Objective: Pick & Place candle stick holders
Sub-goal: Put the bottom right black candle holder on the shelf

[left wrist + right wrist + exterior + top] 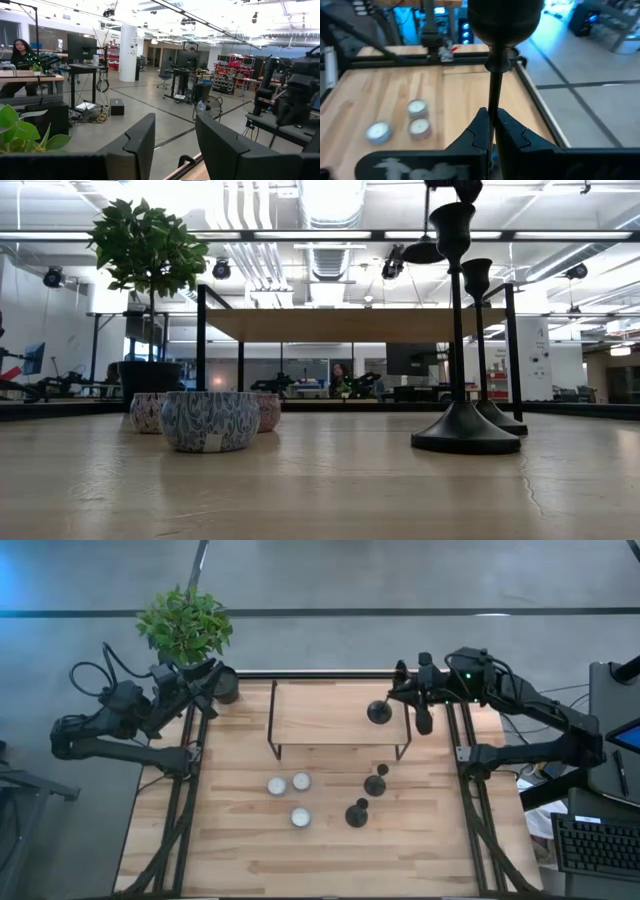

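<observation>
Three black candle stick holders show. Two stand upright on their disc bases on the table (375, 783) (357, 812), right of centre; the low view shows them too (460, 330) (480, 350). The third (380, 712) is in my right gripper (398, 698), shut on it above the right part of a wooden riser shelf (320, 715). Its disc base (425, 252) hangs above the shelf top. My left gripper (222, 680) is open and empty at the table's far left corner, beside the plant pot. My right gripper pinches the candle stick holder's thin stem (494, 100) between its two fingers (480, 131), below the cup top (505, 20). The fingers come about level from the table's right side and lie across the stem. The holder stands roughly upright, lifted clear of the shelf.
Three white tealights (277, 785) (301, 781) (300, 817) lie at the table's middle, left of the standing holders. A green plant (185, 625) in a dark pot stands at the far left corner. The riser's black metal legs (272, 740) stand on the table.
</observation>
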